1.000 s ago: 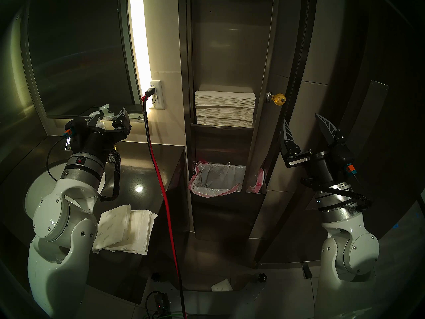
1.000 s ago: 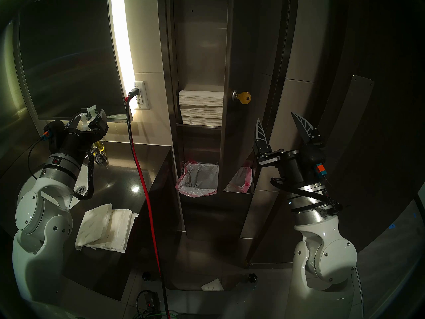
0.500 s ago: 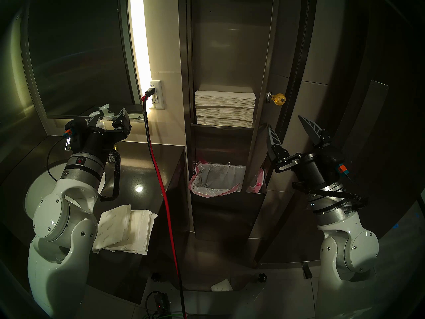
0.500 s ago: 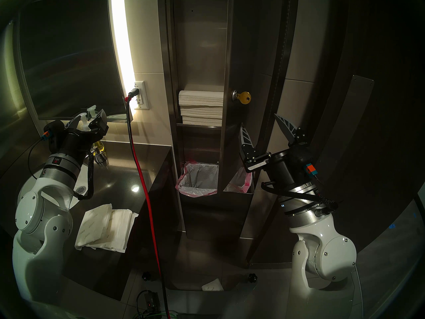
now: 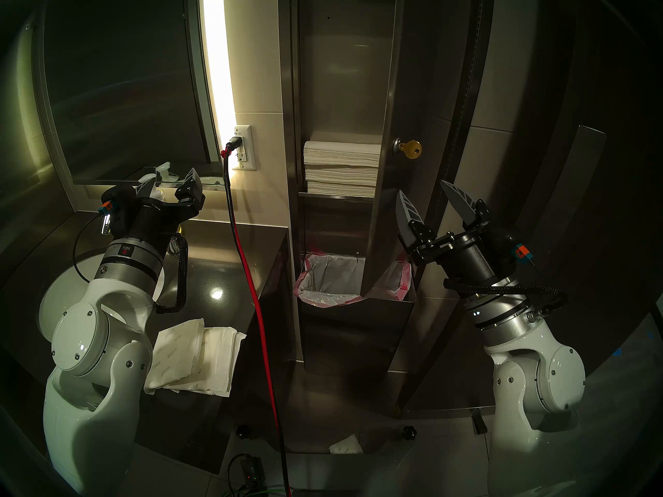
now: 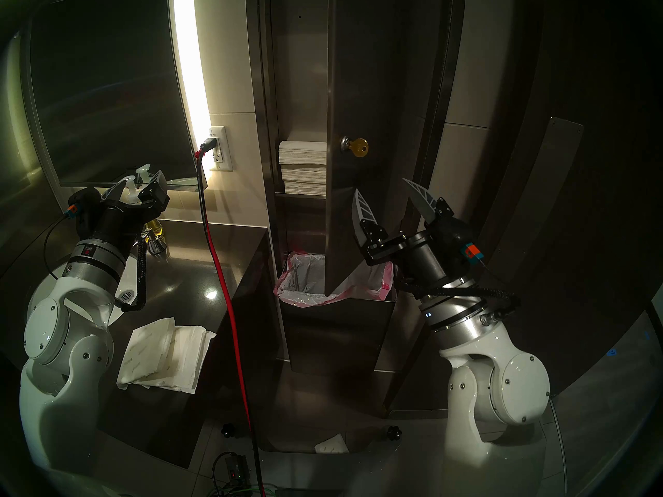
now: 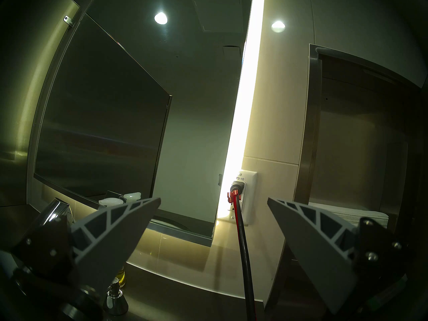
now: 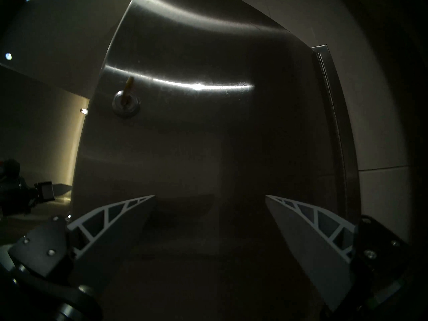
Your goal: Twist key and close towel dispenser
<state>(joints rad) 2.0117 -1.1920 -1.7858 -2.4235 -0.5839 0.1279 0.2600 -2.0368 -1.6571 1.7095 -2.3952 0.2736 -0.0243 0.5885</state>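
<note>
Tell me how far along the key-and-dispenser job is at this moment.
Done: nothing is finished; the dispenser door stands partly shut, with the folded towels visible. In hand: the open right gripper is at the door face, below the key. Left: shutting the door fully and twisting the key. The left gripper is open, idle.

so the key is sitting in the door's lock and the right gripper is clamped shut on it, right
Not quite. The key is in the door's lock, but the right gripper is open, below the key and not on it. The head stereo left view shows this.
</note>
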